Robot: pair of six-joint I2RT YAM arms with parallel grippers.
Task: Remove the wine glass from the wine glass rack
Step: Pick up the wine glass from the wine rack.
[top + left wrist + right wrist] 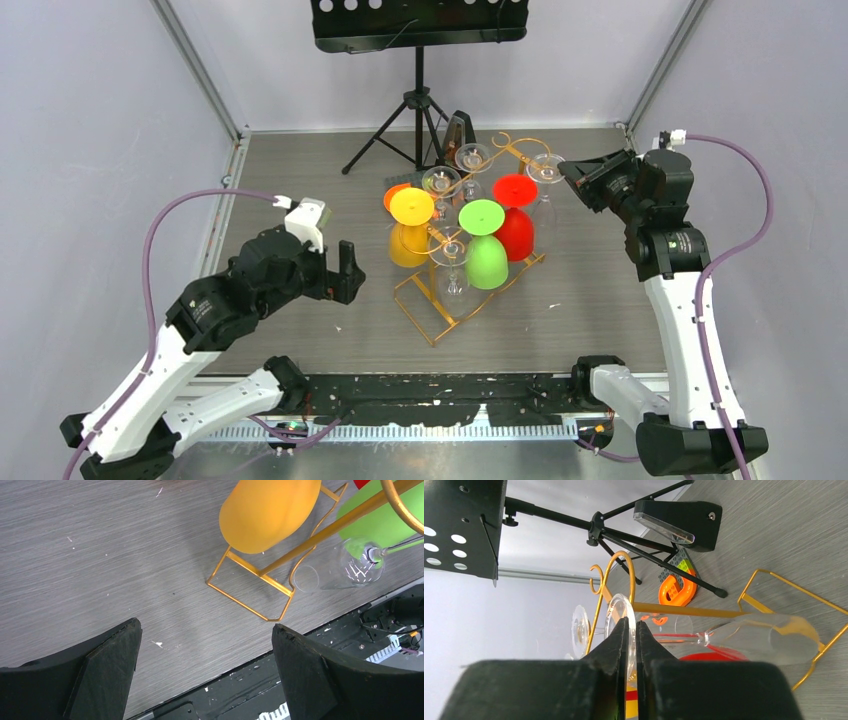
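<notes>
Right now your right jaws are pinched shut on the foot of the clear wine glass (769, 635). It hangs bowl-down at the far right end of the rack (480, 308), mid-desk (300, 180). Your left jaws stand wide open over the desk, near the rack's near left corner, holding nothing. Yellow (410, 240), green (486, 258) and red (516, 230) glasses hang on the rack too.

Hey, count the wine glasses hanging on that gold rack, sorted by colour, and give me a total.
clear wine glass: 4
yellow wine glass: 1
green wine glass: 1
red wine glass: 1
Total: 7
</notes>
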